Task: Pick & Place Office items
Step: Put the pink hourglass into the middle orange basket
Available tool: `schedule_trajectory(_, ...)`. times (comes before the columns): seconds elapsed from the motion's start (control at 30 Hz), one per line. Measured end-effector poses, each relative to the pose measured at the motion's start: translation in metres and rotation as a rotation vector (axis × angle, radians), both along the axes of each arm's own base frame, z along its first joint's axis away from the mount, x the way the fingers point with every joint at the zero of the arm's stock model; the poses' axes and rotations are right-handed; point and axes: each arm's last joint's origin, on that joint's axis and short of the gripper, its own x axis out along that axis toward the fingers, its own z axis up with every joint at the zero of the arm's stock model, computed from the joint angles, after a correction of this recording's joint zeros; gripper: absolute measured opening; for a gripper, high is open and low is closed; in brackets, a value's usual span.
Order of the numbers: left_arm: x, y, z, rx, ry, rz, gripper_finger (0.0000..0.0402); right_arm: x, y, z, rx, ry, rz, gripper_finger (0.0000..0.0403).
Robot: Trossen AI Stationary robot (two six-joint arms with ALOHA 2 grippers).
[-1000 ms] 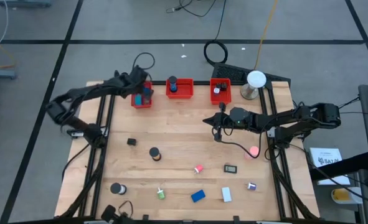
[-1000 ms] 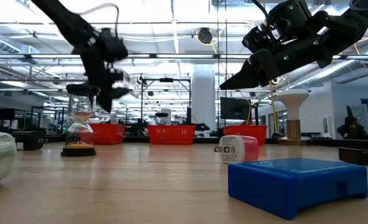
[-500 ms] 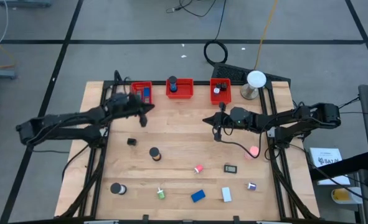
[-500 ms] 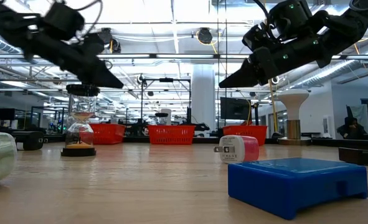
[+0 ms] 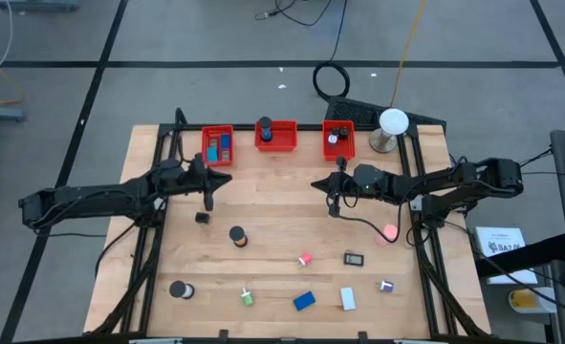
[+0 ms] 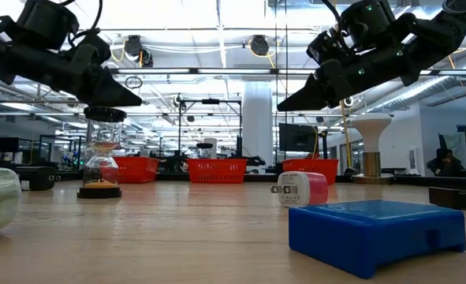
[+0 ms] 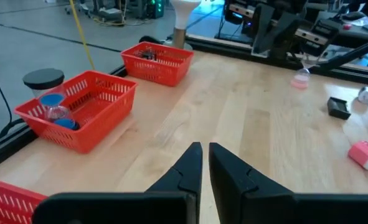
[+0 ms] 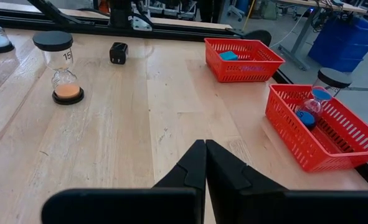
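Office items lie scattered on the wooden table: a black cube, an orange-sand hourglass, a pink bit, a blue block, a white block and a green bit. My left gripper hovers shut above bare wood, just beyond the black cube and short of the left red bin. My right gripper hangs shut over the table's middle right, in front of the right red bin. Both hold nothing.
The middle red bin holds a blue-sand hourglass. A white dome lamp stands at the far right corner. A pink hourglass, a black display and another hourglass also stand on the table. Bare wood lies between the grippers.
My left arm has swung back from over the left red bin toward the table's near edge and risen a little, its gripper now tipped downward above the wood near the black cube. My right arm has kept still.
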Motion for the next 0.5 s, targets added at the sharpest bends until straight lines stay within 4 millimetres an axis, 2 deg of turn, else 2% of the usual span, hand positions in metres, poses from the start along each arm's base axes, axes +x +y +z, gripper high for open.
schedule_trajectory(0.5,0.0003,0.0001,0.0012,0.004,-0.008,0.0,0.0046,0.0,-0.0001,0.0,0.025,-0.005,-0.012,0.0)
